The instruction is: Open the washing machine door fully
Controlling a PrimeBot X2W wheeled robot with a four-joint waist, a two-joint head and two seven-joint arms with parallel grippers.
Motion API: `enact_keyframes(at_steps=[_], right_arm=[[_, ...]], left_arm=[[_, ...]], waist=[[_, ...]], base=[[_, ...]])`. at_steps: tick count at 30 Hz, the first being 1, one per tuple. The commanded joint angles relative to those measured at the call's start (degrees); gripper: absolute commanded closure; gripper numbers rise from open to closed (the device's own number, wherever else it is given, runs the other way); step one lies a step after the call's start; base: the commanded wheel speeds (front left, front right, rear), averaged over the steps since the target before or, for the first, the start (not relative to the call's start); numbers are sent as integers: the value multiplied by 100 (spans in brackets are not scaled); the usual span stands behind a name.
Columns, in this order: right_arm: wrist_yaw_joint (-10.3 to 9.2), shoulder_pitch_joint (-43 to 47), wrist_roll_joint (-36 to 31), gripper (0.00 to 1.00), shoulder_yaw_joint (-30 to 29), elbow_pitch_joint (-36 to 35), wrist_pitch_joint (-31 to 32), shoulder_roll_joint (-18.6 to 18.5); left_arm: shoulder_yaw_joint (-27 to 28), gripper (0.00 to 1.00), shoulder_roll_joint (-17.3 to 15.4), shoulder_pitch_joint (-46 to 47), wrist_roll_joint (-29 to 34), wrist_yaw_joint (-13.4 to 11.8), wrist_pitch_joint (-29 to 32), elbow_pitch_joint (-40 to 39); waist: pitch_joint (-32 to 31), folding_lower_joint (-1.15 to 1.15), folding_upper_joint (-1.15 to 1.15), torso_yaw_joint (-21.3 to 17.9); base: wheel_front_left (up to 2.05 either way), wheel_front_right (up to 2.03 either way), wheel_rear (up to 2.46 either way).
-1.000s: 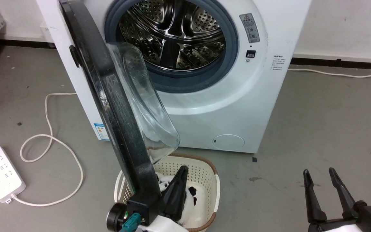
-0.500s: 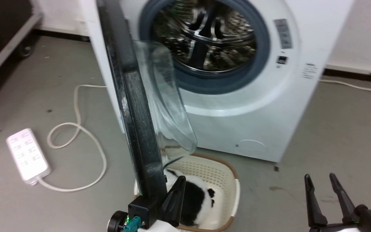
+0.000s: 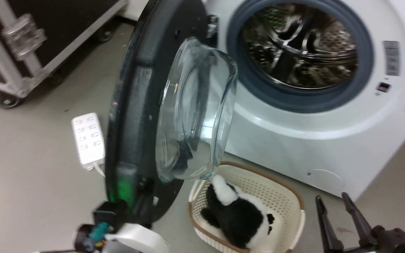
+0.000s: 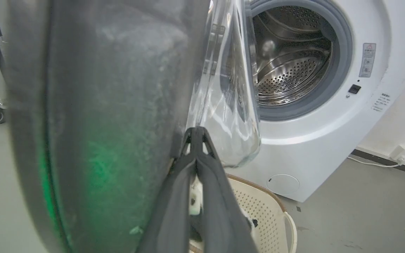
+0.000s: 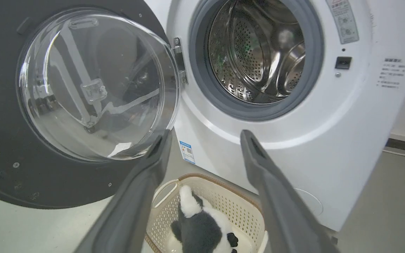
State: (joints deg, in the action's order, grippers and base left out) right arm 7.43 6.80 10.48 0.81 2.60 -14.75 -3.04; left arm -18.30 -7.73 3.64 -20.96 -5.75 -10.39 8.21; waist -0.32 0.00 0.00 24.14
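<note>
Head view: the washing machine door [image 3: 132, 105] hangs from its hinge [image 5: 180, 59] on the left side of the white machine [image 3: 311, 140]. It is swung well clear of the drum opening [image 3: 301, 45], inner face and glass bowl [image 3: 195, 112] turned toward the robot's right.

Left gripper [image 4: 196, 135]: fingers brought together at the tips, nothing between them. They lie against the door's inner face, where the black rim meets the bowl. Judged purpose: closed fingers form one stiff pusher, bearing on the rim away from the hinge for leverage.

Right gripper [image 5: 206, 135]: fingers spread, empty, held low before the machine and apart from the door. This probably keeps it outside the swing.

Surroundings:
- A basket [image 3: 294, 203] holding a black-and-white plush toy [image 3: 237, 218] sits on the floor just before the machine, below the bowl.
- A power strip [image 3: 88, 140] lies on the floor beyond the door.
- A wheeled black case [image 3: 47, 28] stands farther left.

If travel remains, the case is the only tall item on that side, and it appears well apart.
</note>
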Motion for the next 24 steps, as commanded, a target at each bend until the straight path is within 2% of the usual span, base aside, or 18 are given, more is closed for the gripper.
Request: enact_keyframes(at_steps=[1,9,15,24], right_arm=[[6,22,-92,0,20,15,-25,16],[6,-219,-195,0,121,-54,-25,-210],[6,-382,-170,0,134,-79,-25,-414],[6,-543,-127,0,48,-136,-25,-681]], left_arm=[[172,100,-142,182,-58,-47,24,46],[758,100,-560,662,-315,-120,214,213],[1467,100,-888,1046,-889,-33,272,621],[2249,100,-1495,1647,-1347,113,81,1549]], waist=[[160,0,0,231],[788,0,0,233],[1305,0,0,47],[1708,0,0,-221]], base=[[0,0,0],[0,0,0],[0,0,0],[0,0,0]])
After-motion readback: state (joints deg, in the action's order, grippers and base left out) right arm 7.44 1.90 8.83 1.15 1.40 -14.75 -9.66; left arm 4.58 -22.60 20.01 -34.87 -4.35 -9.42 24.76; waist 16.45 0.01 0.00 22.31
